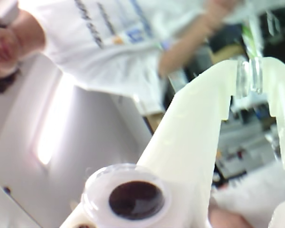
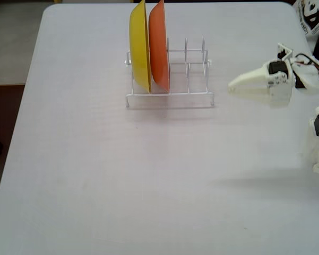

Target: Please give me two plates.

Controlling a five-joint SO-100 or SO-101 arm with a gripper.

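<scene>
From here I see the jaws [image 2: 232, 84] near the bench's [image 2: 95, 175] right edge, closed to a point and holding nothing. The rack [image 2: 170, 98] near the far edge holds a yellow plate [image 2: 139, 48] and an orange plate [image 2: 158, 45] upright (wrist view shows a person [image 1: 109, 42]). Blue and cream plates appear in neither view.

Two plates [image 2: 148, 45] stand in the rack's [image 2: 170, 98] left slots (gripper [image 2: 231, 85] rightward).
</scene>
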